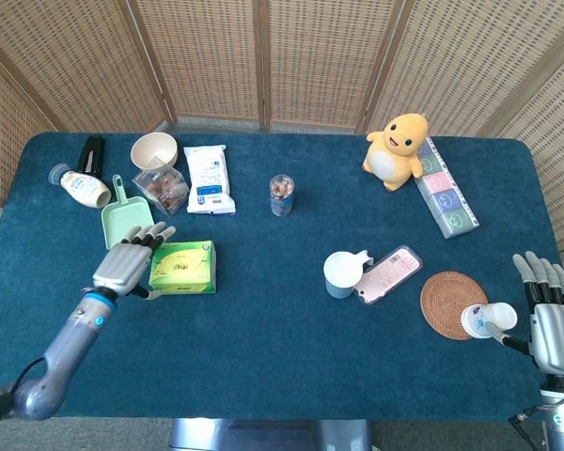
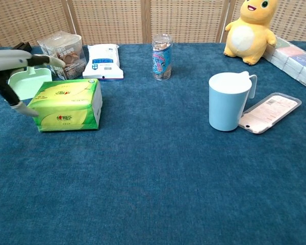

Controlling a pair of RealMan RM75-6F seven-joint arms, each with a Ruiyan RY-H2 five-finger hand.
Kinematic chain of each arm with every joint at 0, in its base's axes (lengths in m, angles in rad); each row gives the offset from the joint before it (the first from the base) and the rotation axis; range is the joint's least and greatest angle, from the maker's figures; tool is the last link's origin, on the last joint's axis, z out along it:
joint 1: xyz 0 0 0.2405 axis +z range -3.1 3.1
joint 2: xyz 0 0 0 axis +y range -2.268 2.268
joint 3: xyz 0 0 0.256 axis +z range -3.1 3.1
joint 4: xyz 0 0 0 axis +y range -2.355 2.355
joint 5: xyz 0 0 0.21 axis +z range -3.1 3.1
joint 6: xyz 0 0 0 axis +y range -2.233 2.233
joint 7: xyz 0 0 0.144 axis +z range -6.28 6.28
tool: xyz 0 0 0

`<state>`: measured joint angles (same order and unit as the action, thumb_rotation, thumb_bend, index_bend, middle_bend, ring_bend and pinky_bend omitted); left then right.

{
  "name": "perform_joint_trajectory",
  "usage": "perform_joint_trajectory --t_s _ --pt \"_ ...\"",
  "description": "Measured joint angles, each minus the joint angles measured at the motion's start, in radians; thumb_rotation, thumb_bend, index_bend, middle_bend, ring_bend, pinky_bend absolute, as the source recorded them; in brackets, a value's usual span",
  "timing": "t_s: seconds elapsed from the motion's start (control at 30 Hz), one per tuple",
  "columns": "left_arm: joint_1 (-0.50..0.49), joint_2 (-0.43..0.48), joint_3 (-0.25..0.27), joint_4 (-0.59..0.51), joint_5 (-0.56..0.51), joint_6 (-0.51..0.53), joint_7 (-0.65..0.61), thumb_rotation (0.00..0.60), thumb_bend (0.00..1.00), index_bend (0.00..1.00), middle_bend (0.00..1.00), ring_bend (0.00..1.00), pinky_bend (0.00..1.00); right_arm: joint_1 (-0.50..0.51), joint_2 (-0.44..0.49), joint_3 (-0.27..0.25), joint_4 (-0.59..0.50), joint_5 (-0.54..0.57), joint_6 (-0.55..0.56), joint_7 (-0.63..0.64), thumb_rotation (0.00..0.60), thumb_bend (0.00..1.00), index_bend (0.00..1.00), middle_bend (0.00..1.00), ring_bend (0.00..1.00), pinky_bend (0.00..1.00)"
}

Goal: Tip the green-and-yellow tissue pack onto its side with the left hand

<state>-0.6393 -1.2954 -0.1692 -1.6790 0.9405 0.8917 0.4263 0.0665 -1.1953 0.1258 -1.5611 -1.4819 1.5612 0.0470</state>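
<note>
The green-and-yellow tissue pack (image 1: 185, 267) lies flat on the blue table, left of centre; the chest view shows it too (image 2: 69, 104). My left hand (image 1: 127, 266) is at the pack's left end, fingers spread and stretched over the top left corner. In the chest view the left hand (image 2: 10, 66) comes in from the left edge, thumb low beside the pack's bottom left corner. It holds nothing. Firm contact cannot be judged. My right hand (image 1: 550, 321) is held above the table's right front edge with fingers apart, its thumb by a small white cup (image 1: 482, 319).
A green dustpan (image 1: 127, 218) lies just behind the left hand, beside a clear snack box (image 1: 162, 186) and a white pouch (image 1: 209, 178). A small jar (image 1: 281, 194) stands mid-table. A blue cup (image 1: 339, 273), a phone (image 1: 388, 273) and a coaster (image 1: 451, 303) are to the right.
</note>
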Motion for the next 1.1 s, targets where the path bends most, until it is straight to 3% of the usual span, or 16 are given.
perform_joint_trajectory --t_s 0.13,0.2,0.23,0.33,0.4,0.6,0.8,1.1 --pt "-0.049 -0.042 0.0 0.023 -0.08 -0.013 0.066 0.6 0.0 0.03 0.0 0.0 0.0 0.0 0.001 0.0 0.0 -0.002 0.001 0.004 0.6 0.0 0.0 0.0 0.0 0.0" --pt "-0.067 -0.059 0.002 0.03 -0.105 -0.01 0.088 0.6 0.0 0.07 0.01 0.0 0.05 -0.001 0.002 0.0 0.0 -0.004 0.002 0.009 0.6 0.0 0.0 0.0 0.0 0.0" --pt "-0.077 -0.071 0.003 0.035 -0.118 -0.005 0.1 0.6 0.0 0.12 0.05 0.02 0.12 -0.001 0.002 -0.001 0.0 -0.005 0.004 0.012 0.6 0.0 0.0 0.0 0.0 0.0" --pt "-0.088 -0.09 0.003 0.046 -0.129 0.021 0.114 0.6 0.0 0.33 0.28 0.2 0.4 -0.002 0.003 -0.001 0.001 -0.006 0.005 0.015 0.6 0.0 0.0 0.0 0.0 0.0" --pt "-0.092 -0.102 0.003 0.051 -0.131 0.042 0.122 0.6 0.0 0.38 0.33 0.27 0.47 -0.003 0.004 -0.001 0.002 -0.006 0.005 0.017 0.6 0.0 0.0 0.0 0.0 0.0" --pt "-0.094 -0.115 0.028 0.04 -0.131 0.086 0.154 0.6 0.0 0.39 0.34 0.29 0.49 0.0 0.003 -0.002 0.004 -0.005 -0.002 0.019 0.6 0.0 0.0 0.0 0.0 0.0" --pt "-0.083 -0.08 0.034 -0.015 -0.105 0.07 0.089 0.6 0.0 0.42 0.36 0.31 0.49 -0.001 0.001 -0.004 0.006 -0.006 -0.001 0.013 0.6 0.0 0.0 0.0 0.0 0.0" --pt "-0.074 0.087 0.015 -0.16 -0.091 -0.169 -0.162 0.6 0.0 0.45 0.4 0.34 0.5 0.003 -0.007 -0.009 0.012 -0.005 -0.015 -0.004 0.6 0.0 0.0 0.0 0.0 0.0"
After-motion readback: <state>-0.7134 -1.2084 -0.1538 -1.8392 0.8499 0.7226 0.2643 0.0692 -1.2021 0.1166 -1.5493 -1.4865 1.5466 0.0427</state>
